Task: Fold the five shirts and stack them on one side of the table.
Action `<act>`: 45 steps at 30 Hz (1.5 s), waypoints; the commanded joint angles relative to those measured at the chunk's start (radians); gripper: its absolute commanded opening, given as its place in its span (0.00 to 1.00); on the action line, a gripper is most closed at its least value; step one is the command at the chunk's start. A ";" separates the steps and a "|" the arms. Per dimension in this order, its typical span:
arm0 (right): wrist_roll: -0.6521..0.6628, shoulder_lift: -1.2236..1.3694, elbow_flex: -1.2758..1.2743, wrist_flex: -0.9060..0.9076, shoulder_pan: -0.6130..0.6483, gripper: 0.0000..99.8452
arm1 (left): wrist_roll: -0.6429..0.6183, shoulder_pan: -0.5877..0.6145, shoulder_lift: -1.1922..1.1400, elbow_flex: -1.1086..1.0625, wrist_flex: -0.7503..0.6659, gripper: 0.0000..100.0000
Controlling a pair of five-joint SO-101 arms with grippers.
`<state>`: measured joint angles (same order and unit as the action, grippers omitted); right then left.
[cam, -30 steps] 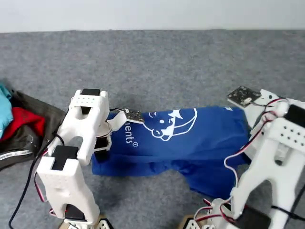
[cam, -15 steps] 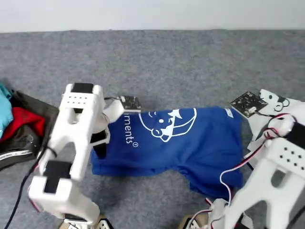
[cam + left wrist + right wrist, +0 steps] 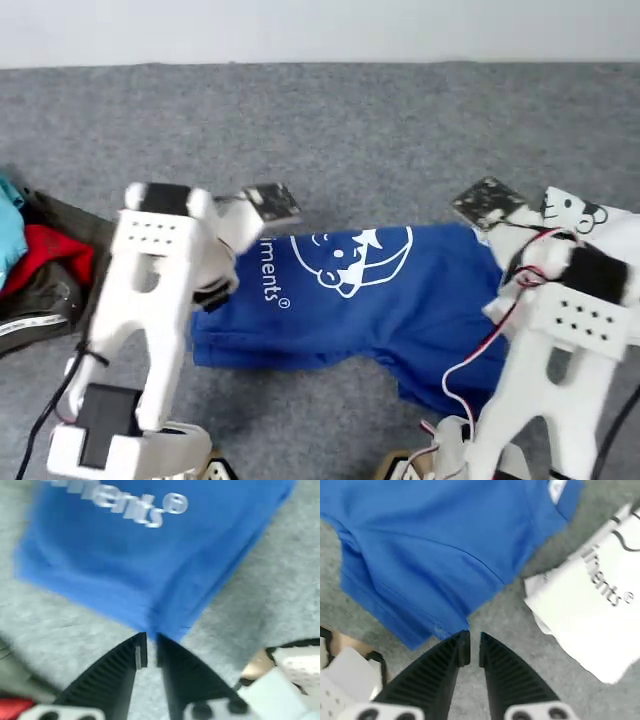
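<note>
Two clenched, empty hands flank the shirt (image 3: 400, 300): left hand (image 3: 147, 644) at its frame-left end, right hand (image 3: 470, 639) at frame-right; its long axis runs between them.

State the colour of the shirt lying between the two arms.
Blue shirt with white print; high view.

Hidden behind the left arm (image 3: 150, 300) in the high view: the blue shirt's (image 3: 400, 290) far-left corner. Covered by the right arm (image 3: 545, 370): its right hem. Cut off at the edges: the white shirt (image 3: 590, 212) (print too small to read) and the clothes pile (image 3: 40, 270). Blurred in the left wrist view: the lettering (image 3: 125, 502).
</note>
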<state>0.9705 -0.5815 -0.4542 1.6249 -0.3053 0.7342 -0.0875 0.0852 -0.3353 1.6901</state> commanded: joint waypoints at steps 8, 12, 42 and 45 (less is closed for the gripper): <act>-0.106 -0.039 -0.055 0.016 0.047 0.03 | -0.104 -0.038 -0.203 -0.217 -0.304 0.02; -0.106 -0.039 -0.057 0.024 -0.012 0.03 | -0.103 -0.038 -0.252 -0.277 -0.250 0.02; -0.106 -0.171 0.149 0.151 -0.306 0.02 | -0.381 -0.350 0.176 -0.182 -0.288 0.04; -0.095 -0.252 0.144 0.148 -0.355 0.03 | -0.402 -0.417 0.101 -0.097 -0.288 0.09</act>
<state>0.8677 -0.7549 -0.3560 1.7461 -0.6107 0.3613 -0.4434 0.2279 -0.5347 1.4170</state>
